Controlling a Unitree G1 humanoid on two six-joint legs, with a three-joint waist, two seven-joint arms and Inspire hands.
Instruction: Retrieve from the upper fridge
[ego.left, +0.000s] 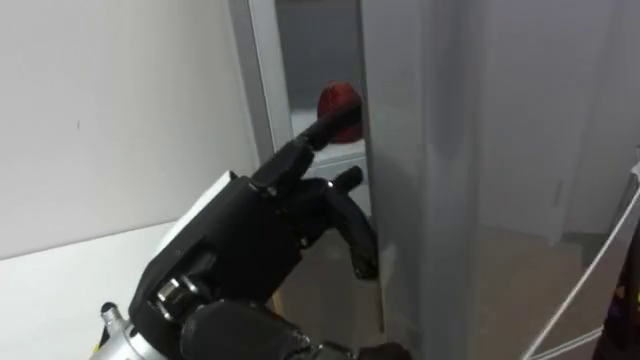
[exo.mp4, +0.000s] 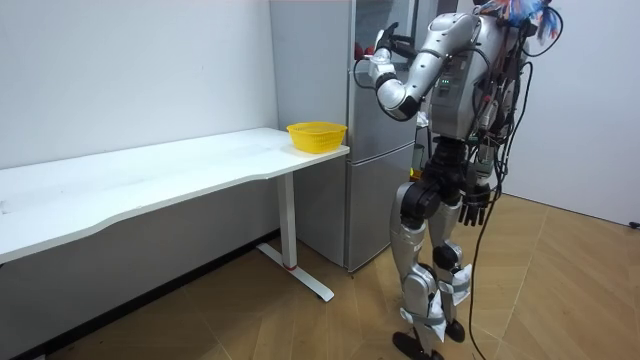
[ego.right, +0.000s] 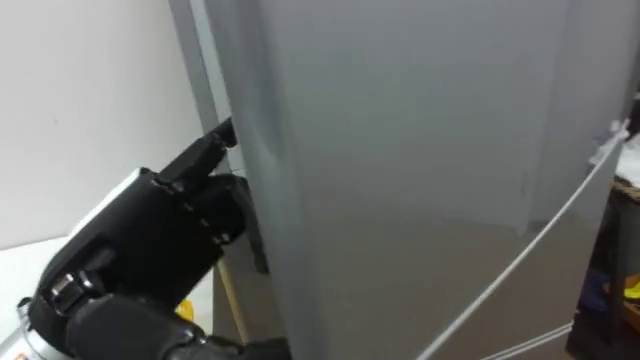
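One red, rounded item sat on a pale shelf inside the upper fridge. It was seen through the narrow gap beside the upper fridge door, which stood slightly ajar. Left robot hand was raised to that gap. One finger stretched straight toward the red item, contact unclear, and the other fingers hooked round the door's edge. Right robot hand hung by the hip, fingers loose, holding nothing. Robot stood facing the fridge, beside the worktop. Yellow basket sat at the worktop's end corner nearest the fridge.
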